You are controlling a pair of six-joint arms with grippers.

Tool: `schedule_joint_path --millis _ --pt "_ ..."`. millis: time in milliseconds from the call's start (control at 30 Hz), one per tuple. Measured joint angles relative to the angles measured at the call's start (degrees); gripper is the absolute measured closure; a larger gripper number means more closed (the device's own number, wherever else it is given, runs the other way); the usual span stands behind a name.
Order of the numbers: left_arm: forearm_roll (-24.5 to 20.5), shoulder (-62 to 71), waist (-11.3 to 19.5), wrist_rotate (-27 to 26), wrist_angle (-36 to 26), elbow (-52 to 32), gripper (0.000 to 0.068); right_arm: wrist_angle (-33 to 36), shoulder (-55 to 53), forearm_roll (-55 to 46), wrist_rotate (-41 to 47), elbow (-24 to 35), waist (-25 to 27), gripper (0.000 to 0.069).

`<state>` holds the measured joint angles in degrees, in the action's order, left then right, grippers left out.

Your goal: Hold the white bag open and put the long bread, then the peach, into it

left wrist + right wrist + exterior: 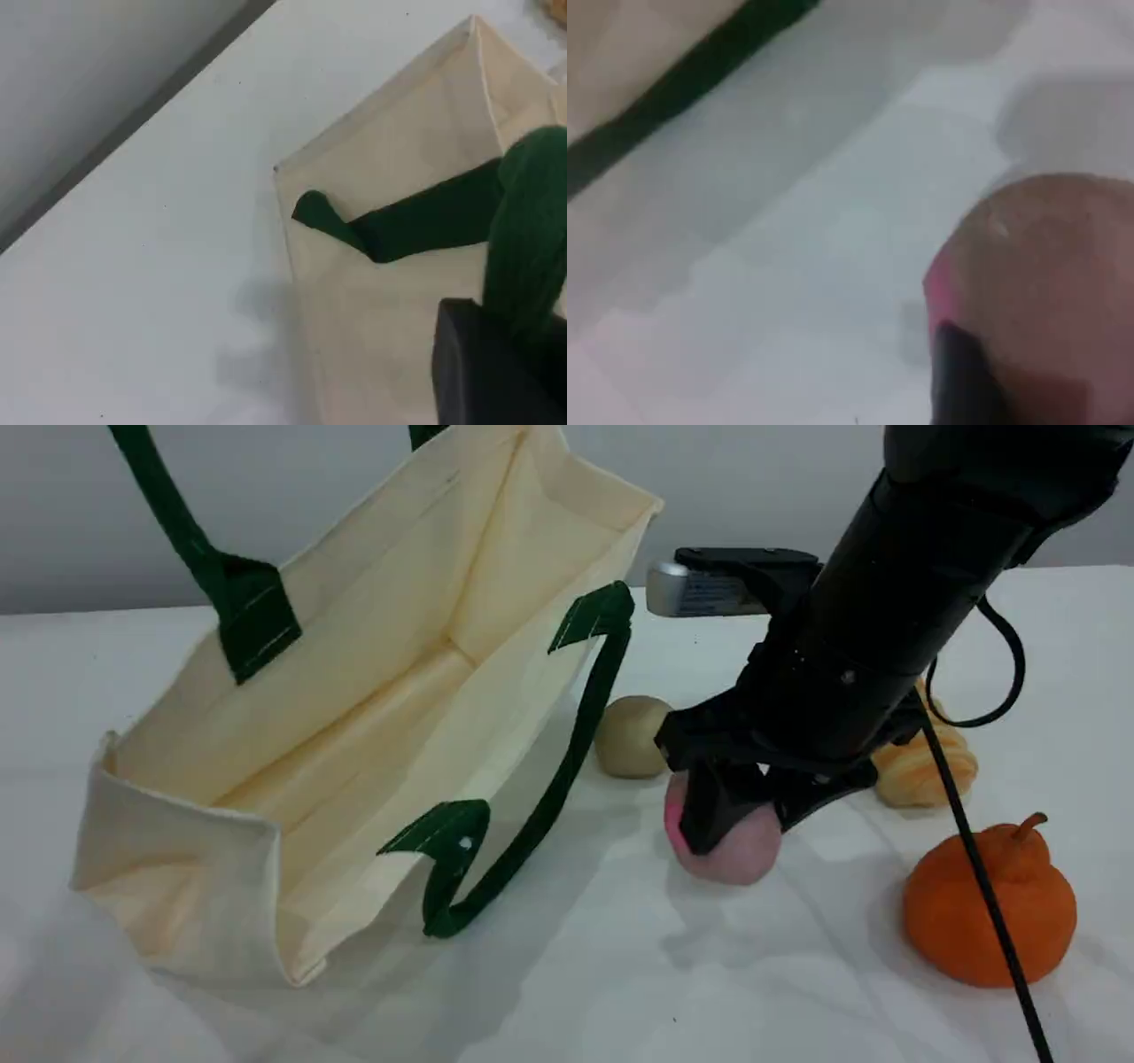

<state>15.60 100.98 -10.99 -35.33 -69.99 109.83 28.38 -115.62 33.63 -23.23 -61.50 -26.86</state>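
White table (620,974) runs back to a plain grey wall (753,478). On it, right of centre, the right gripper (744,824) comes down over the peach (740,855), one dark finger on each side, pinching it. In the right wrist view a fingertip (966,381) lies against the pink skin beside the magenta blush. The peach looks to be touching the table, though the angle does not settle whether it is lifted.

Just behind it to the left sits a beige-green ball (631,735). The long bread (921,766) lies on the table behind the right arm and is partly hidden by it. An orange stemmed fruit (988,908) stands near the front right, with the arm's black cable (974,868) crossing in front of it.

Further left, the white bag (354,629) lies tilted with its mouth facing the camera and gaping wide. Its near handle (567,771) droops slack onto the table. Its far handle (168,514) rises taut out of the top of the scene view. In the left wrist view that green strap runs up into the left gripper (496,372), whose fingers are pressed together on it.
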Motion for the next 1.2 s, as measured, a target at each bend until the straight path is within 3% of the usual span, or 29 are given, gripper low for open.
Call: schedule_joint_path --millis 333,600,700,967,1200 --pt "0.0 0.0 0.0 0.0 0.0 0.0 0.059 0.3 0.0 2.1 -2.5 0.0 0.0 0.0335" --pt "0.0 0.0 0.0 0.0 0.0 0.0 0.059 0.2 0.0 4.1 -2.5 0.0 0.0 0.0136" --pt "0.0 0.0 0.0 0.0 0.0 0.0 0.059 0.2 0.0 4.1 -2.5 0.0 0.0 0.0104" --pt "0.0 0.0 0.0 0.0 0.0 0.0 0.059 1.1 0.1 1.1 -2.5 -1.7 0.1 0.0102" --pt "0.0 0.0 0.0 0.0 0.0 0.0 0.059 9.7 0.1 -10.2 5.3 -10.3 0.1 0.0102"
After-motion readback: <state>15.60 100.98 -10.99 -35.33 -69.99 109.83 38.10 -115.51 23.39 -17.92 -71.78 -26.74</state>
